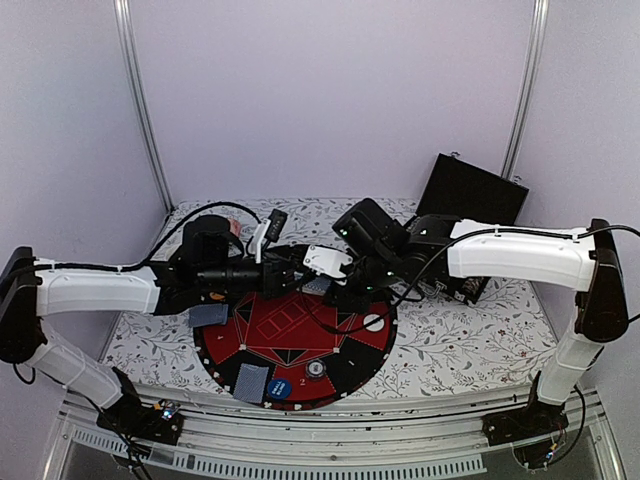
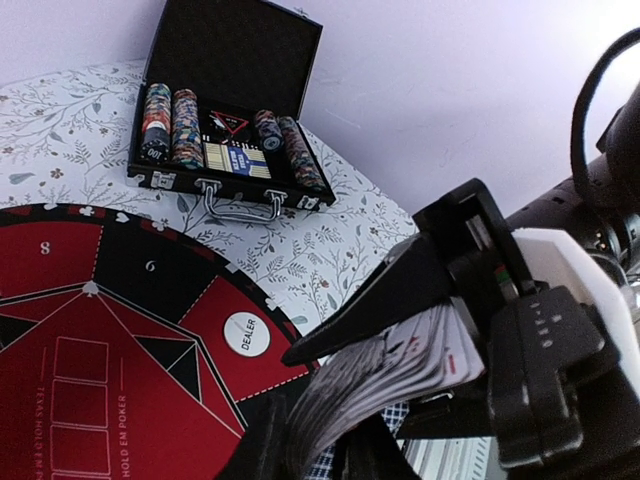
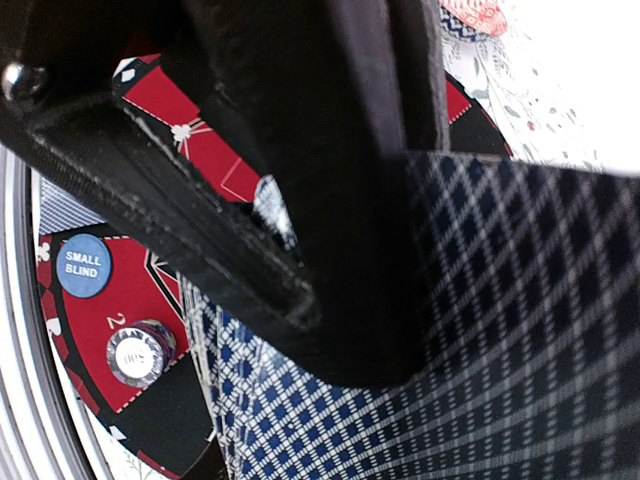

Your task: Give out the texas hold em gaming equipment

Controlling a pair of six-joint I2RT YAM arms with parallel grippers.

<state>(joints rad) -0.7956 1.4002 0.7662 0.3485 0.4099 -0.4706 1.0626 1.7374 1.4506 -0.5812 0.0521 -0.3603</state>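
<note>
Right end effector (image 1: 330,290) clamping card deck (image 3: 520,300), left end effector (image 1: 293,272) perhaps touching it

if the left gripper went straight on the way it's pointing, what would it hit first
The deck of cards clamped in the right gripper. It sits directly ahead of the left gripper, edge-on and very close. Depth is unclear, so they may already touch.
</note>
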